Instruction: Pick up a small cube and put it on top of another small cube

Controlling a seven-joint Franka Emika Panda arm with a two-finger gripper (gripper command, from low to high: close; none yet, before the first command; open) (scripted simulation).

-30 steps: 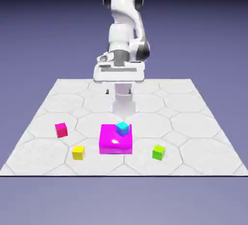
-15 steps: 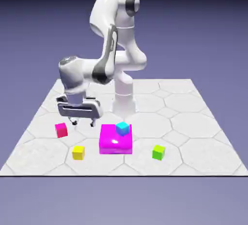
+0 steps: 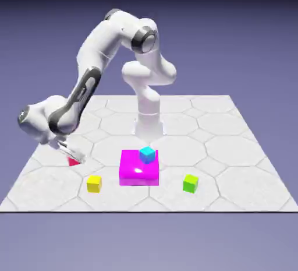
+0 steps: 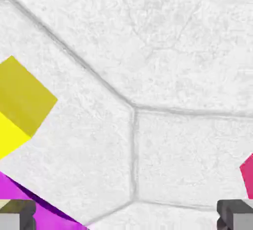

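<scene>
None of the stacking is done: the crimson cube (image 3: pixel 74 162) is seen on the table (image 3: pixel 233 192), partly hidden by the spread, empty gripper (image 4: pixel 126 215). Grasping, lifting and placing on the cyan cube (image 3: pixel 147 154), carried by the magenta block (image 3: pixel 139 176), are left.

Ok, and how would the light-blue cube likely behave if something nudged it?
The light-blue cube would probably slide rather than roll, given its flat faces. It looks stiff, with crisp edges. Since it appears to sit on the glossy magenta block, a firm push might tip it off.
</scene>
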